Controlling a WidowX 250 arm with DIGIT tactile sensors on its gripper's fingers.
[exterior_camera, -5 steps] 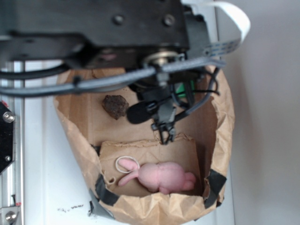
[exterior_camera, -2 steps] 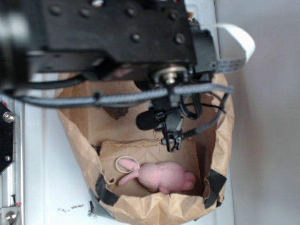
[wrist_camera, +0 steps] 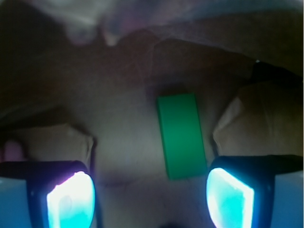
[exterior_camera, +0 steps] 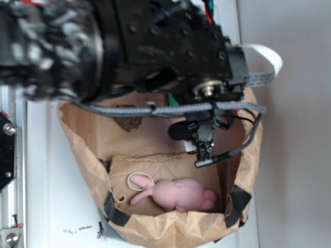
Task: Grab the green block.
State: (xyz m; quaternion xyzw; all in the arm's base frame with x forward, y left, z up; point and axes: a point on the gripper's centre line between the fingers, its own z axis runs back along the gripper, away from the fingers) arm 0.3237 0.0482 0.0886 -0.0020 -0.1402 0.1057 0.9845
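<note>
White tabletop across lower left of exterior view, with black specks near bottom edge. Directly on it: open brown paper bag, top rolled down, dark tape patches at lower corners, occupying frame center. On bag floor: pink plush bunny at lower center, white ring touching its ear, brown rock at upper left, partly hidden, and green block lying flat.

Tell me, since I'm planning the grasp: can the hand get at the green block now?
Probably yes. In the wrist view the hand is open, and the green block lies flat, uncovered, just ahead, nearer one finger.
</note>
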